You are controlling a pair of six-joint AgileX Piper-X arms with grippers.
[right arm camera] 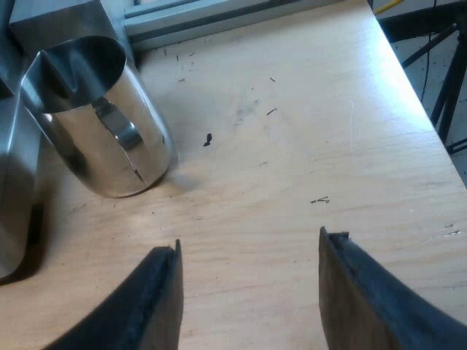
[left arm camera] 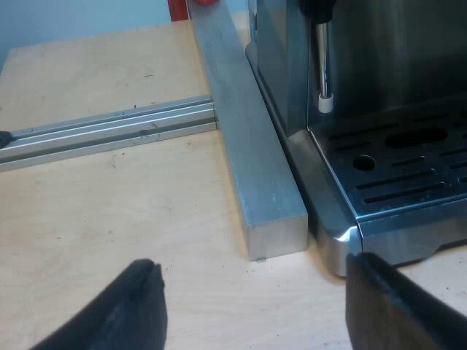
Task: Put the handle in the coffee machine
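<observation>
My left gripper is open above the wooden table, its black fingers apart with nothing between them. It hangs just before the corner of the espresso machine, whose slotted drip tray and steam wand show ahead. My right gripper is also open and empty over bare wood. A shiny steel jug with a handle stands ahead of it, apart from the fingers.
A square aluminium bar lies along the machine's side, and a slotted aluminium rail meets it crosswise. A small red thing sits at the bar's far end. The table's edge and dark stand legs lie beyond the right gripper.
</observation>
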